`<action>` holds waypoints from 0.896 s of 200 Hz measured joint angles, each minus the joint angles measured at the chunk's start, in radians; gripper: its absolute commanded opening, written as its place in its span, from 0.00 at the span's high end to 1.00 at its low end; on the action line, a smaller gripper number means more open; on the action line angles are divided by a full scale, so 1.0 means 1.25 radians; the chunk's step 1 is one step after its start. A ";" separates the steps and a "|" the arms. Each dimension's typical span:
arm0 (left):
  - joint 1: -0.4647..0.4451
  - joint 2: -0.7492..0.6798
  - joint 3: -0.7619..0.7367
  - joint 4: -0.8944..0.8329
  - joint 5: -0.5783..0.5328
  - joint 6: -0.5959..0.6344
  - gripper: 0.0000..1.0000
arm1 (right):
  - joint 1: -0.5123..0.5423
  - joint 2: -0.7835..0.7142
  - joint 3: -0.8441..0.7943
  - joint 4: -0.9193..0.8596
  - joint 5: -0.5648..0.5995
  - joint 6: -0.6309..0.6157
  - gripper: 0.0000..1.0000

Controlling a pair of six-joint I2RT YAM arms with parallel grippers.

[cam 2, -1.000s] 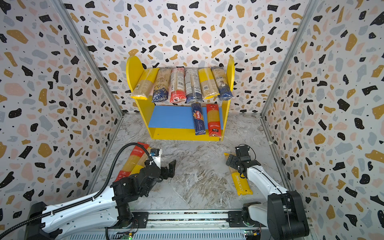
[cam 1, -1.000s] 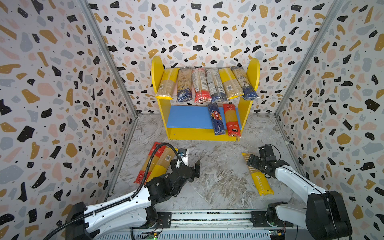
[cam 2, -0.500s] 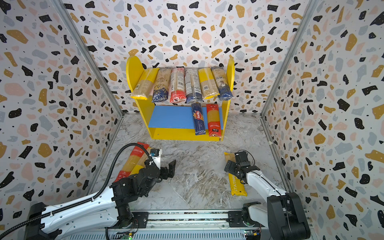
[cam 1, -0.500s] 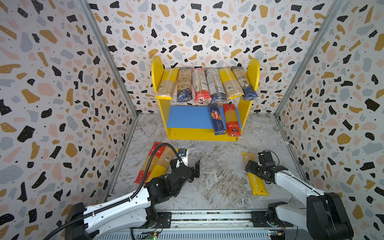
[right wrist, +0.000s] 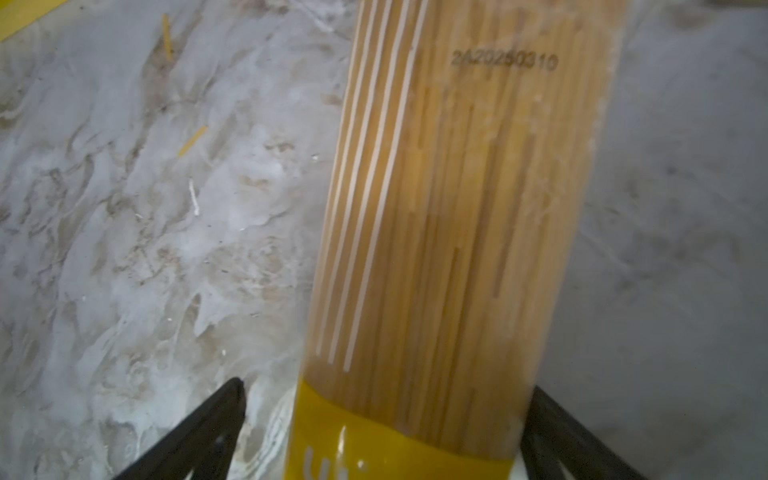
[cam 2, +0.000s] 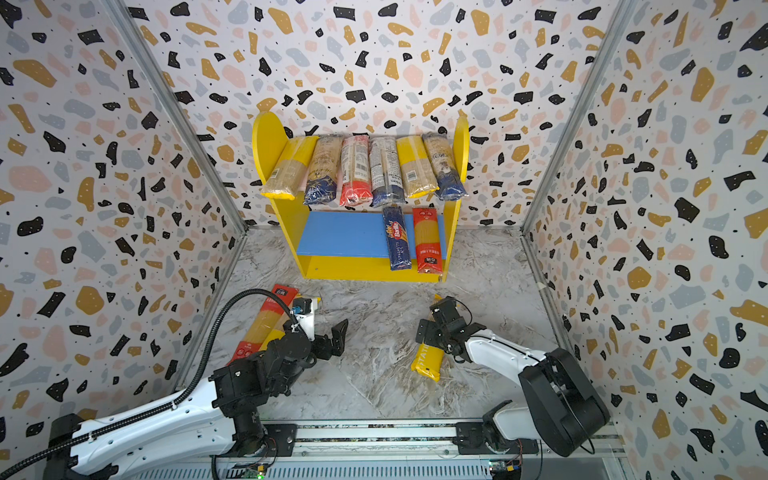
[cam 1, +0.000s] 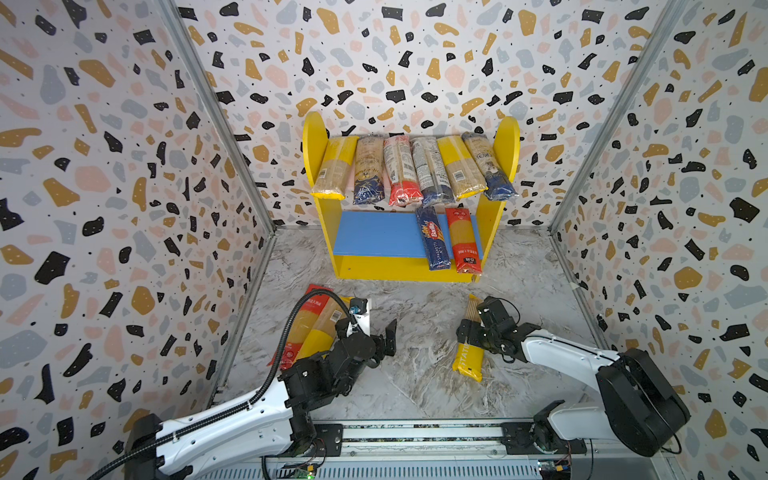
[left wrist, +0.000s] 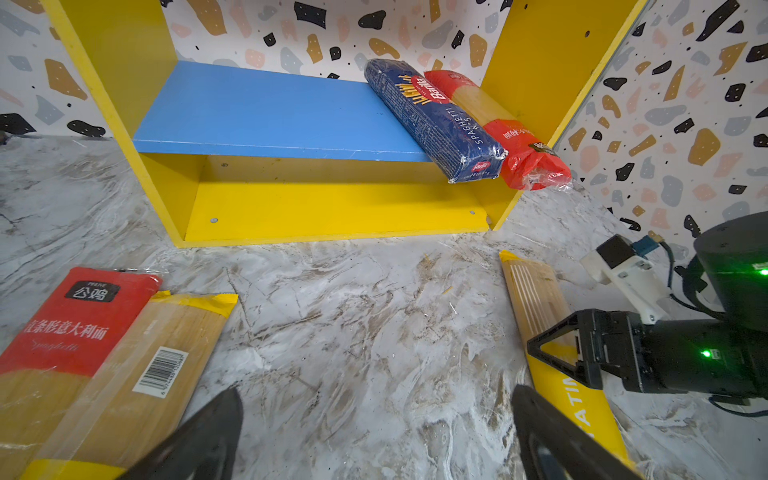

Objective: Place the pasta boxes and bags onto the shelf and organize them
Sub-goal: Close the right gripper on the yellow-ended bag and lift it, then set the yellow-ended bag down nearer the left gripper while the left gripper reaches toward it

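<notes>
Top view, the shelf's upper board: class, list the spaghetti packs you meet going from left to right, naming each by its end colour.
leftmost yellow-ended pack → left blue-ended pack → red-ended pack → middle blue-ended pack → right yellow-ended pack → rightmost blue-ended pack

A clear spaghetti pack [right wrist: 457,208] with a yellow band fills mid-frame, between the right gripper's [right wrist: 386,386] spread fingers [right wrist: 199,432] at the lower corners.
</notes>
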 measured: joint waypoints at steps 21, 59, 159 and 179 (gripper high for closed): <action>0.000 -0.031 -0.008 -0.019 -0.007 -0.007 0.00 | 0.022 0.029 0.022 0.015 -0.005 0.007 0.01; 0.000 -0.020 -0.015 -0.026 -0.002 -0.016 0.01 | 0.034 0.032 0.032 0.005 -0.016 0.010 0.01; -0.050 0.307 0.012 0.113 0.125 -0.023 0.01 | -0.084 -0.328 -0.037 -0.197 0.031 -0.025 0.00; -0.089 0.389 0.055 0.142 0.130 -0.030 0.01 | -0.143 -0.378 -0.057 -0.233 0.028 -0.047 0.00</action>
